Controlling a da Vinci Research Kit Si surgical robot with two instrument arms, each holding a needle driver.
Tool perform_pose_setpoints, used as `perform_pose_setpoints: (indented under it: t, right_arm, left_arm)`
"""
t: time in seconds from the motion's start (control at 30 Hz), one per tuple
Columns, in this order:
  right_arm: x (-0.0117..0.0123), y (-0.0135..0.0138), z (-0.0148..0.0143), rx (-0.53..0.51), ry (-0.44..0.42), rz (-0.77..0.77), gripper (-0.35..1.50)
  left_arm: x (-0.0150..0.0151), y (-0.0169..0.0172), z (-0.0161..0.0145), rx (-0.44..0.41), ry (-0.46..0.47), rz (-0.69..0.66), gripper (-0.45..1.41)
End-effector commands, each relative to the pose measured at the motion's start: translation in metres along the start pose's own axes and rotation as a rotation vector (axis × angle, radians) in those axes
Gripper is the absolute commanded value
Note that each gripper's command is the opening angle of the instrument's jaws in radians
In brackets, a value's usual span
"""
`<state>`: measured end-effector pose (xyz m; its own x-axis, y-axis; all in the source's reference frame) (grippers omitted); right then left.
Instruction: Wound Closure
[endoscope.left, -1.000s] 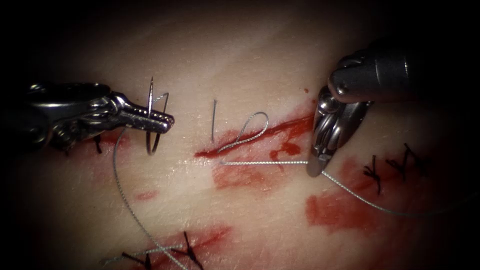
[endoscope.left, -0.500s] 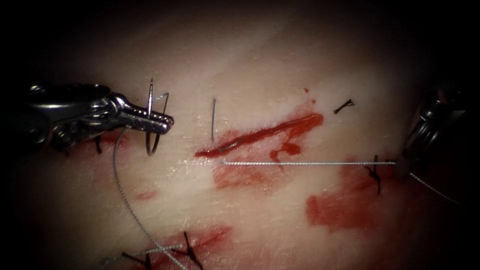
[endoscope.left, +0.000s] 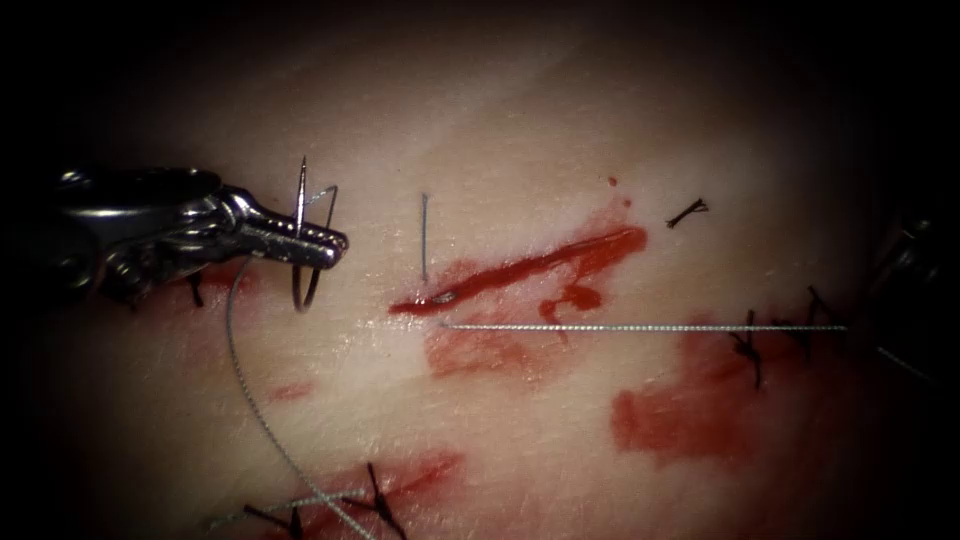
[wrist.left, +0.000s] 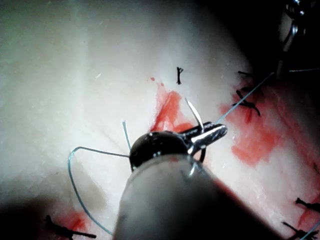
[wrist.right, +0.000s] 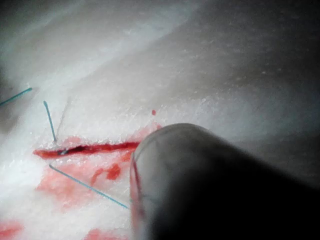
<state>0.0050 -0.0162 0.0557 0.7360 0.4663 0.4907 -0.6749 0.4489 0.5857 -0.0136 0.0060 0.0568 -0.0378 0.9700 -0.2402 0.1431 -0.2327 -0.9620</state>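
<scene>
My left tool (endoscope.left: 335, 240) is left of the cut (endoscope.left: 520, 268), jaws shut on the curved needle (endoscope.left: 300, 235) near mid-curve. The needle is out of the tissue, its tip pointing up. Thread (endoscope.left: 240, 370) trails from the needle down toward the near edge. Another stretch of thread (endoscope.left: 640, 327) runs taut from just below the cut's left end to my right tool (endoscope.left: 862, 330), which is dim at the far right and shut on it. A short thread tail (endoscope.left: 425, 235) stands above the cut. The left wrist view shows the left tool (wrist.left: 215, 132) holding the needle (wrist.left: 195, 115).
Dark knotted stitches lie right of the cut (endoscope.left: 750, 350) and along the near edge (endoscope.left: 375, 500). A cut end of dark thread (endoscope.left: 688, 211) lies above the cut's right end. Red fluid (endoscope.left: 680, 420) stains the tissue below and right of the cut.
My right tool moved far right, pulling the thread with it. The loop over the cut was drawn down until gone. The left tool and needle stayed still.
</scene>
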Motion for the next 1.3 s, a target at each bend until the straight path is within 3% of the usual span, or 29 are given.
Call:
perform_pose_setpoints:
  t: [0.03,0.43,0.8,0.83,0.87,0.9,0.93,1.13,1.17,1.2,1.23,1.3]
  right_arm:
    - [-0.0001,-0.0001,0.0002,0.001,-0.004,-0.005,-0.35]
    - [-0.0024,0.0005,-0.0012,-0.016,-0.038,-0.022,-0.35]
    - [-0.0028,0.0004,-0.0014,-0.014,-0.04,-0.025,-0.35]
    - [-0.0027,0.0003,-0.0015,-0.013,-0.04,-0.023,-0.18]
    - [-0.0024,-0.0001,-0.0016,-0.019,-0.04,-0.101,1.01]
    - [-0.0024,-0.0001,-0.0016,-0.019,-0.04,-0.101,1.01]
    - [-0.0021,-0.0006,-0.002,-0.03,-0.04,-0.17,1.23]
    - [-0.0009,-0.0023,-0.0048,-0.06,-0.017,-0.295,1.25]
    - [0.0001,-0.0037,-0.007,-0.043,0.1,-0.412,1.23]
    - [0.0001,-0.0037,-0.007,-0.043,0.1,-0.412,1.23]
    - [0.0014,-0.005,-0.0083,-0.044,0.219,-0.45,1.23]
    - [0.003,-0.0065,-0.009,-0.059,0.335,-0.486,1.3]
  left_arm:
    - [-0.0003,-0.0005,0.0004,0.0,0.0,0.0,-0.45]
    - [-0.0003,-0.0005,0.0004,0.001,-0.003,0.0,-0.45]
    - [-0.0003,-0.0006,0.0003,0.001,-0.003,-0.001,-0.45]
    - [-0.0003,-0.0006,0.0003,0.001,-0.003,-0.001,-0.45]
    - [-0.0003,-0.0006,0.0004,0.003,-0.005,0.0,-0.45]
    - [-0.0003,-0.0006,0.0004,0.003,-0.005,0.0,-0.45]
    - [-0.0003,-0.0007,0.0004,0.003,-0.005,0.0,-0.45]
    - [-0.0006,-0.0011,0.0003,0.037,-0.044,0.004,-0.45]
    - [-0.0016,-0.0021,0.0006,0.109,-0.095,0.017,-0.45]
    - [-0.0016,-0.0021,0.0006,0.109,-0.095,0.017,-0.45]
    - [-0.0027,-0.0032,0.0008,0.175,-0.158,0.067,-0.45]
    - [-0.0042,-0.0047,0.0008,0.27,-0.266,0.156,-0.45]
